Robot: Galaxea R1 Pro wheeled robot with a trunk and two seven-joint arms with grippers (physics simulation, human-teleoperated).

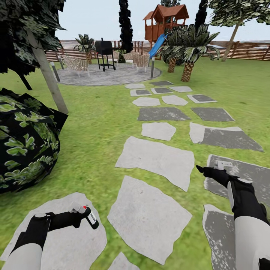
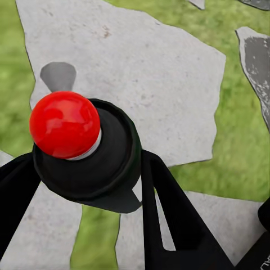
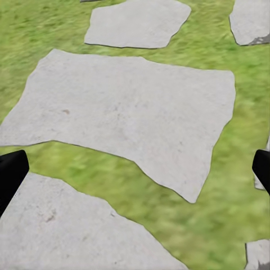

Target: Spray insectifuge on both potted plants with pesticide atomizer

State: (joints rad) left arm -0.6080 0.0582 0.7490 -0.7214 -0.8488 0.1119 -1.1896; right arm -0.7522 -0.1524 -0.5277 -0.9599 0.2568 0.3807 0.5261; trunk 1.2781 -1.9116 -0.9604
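Garden lawn (image 1: 97, 123), left hand (image 1: 80, 213) grasping pesticide atomizer (image 1: 91, 219), right hand (image 1: 210, 170) released.

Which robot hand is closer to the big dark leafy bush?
Left. The left gripper, shut on the pesticide atomizer, sits just right of the bush over a stepping stone. The right gripper hangs far across the path.

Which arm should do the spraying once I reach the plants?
Left. Its gripper is shut on the pesticide atomizer, red cap showing between the fingers. The right gripper is open and holds nothing.
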